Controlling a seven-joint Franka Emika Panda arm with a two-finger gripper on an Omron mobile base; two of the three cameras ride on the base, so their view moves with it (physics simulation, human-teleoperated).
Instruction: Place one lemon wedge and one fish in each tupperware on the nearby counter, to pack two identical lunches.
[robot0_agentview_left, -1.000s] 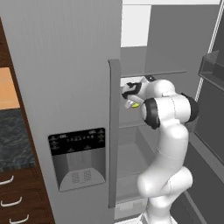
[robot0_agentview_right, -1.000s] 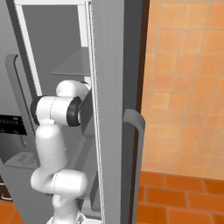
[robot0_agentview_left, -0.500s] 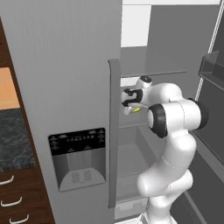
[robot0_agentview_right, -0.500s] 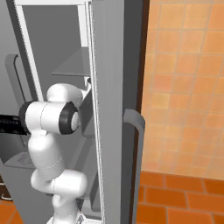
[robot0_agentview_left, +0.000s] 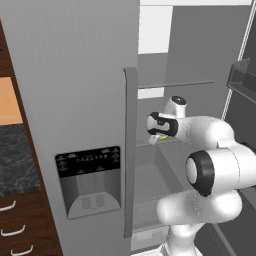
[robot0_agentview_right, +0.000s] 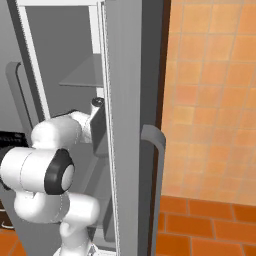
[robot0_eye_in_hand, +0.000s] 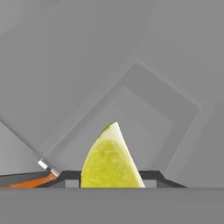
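The arm (robot0_agentview_left: 210, 170) is reaching into the open fridge (robot0_agentview_left: 190, 60), its hand sitting just under a grey shelf (robot0_agentview_left: 175, 84) in the left base view. There the gripper (robot0_agentview_left: 159, 138) is showing beside the closed door's handle (robot0_agentview_left: 130, 150), with a small yellow-green bit at its tip: the lemon wedge (robot0_agentview_left: 162, 135). From this side the wedge is tiny and the jaws themselves are hard to make out.

The hand view is giving the close look. The wedge (robot0_eye_in_hand: 111, 159) is standing point-up right at the bottom, between the two dark fingertips (robot0_eye_in_hand: 151, 176), which are sitting partly closed against its sides, so the gripper is gripping the wedge. Behind it, plain grey fridge walls and a recessed panel are filling the background, and a strip of orange floor is peeking in at the lower left.

The right base view is looking past the edge of the open door (robot0_agentview_right: 125, 100); the arm (robot0_agentview_right: 45, 165) is bending inward, and the hand is hidden behind that door edge. This side is also showing an orange tiled wall (robot0_agentview_right: 210, 90).

A slice of the counter (robot0_agentview_left: 15, 160) with drawers below is lying at the far left of the left base view, well apart from the wedge.
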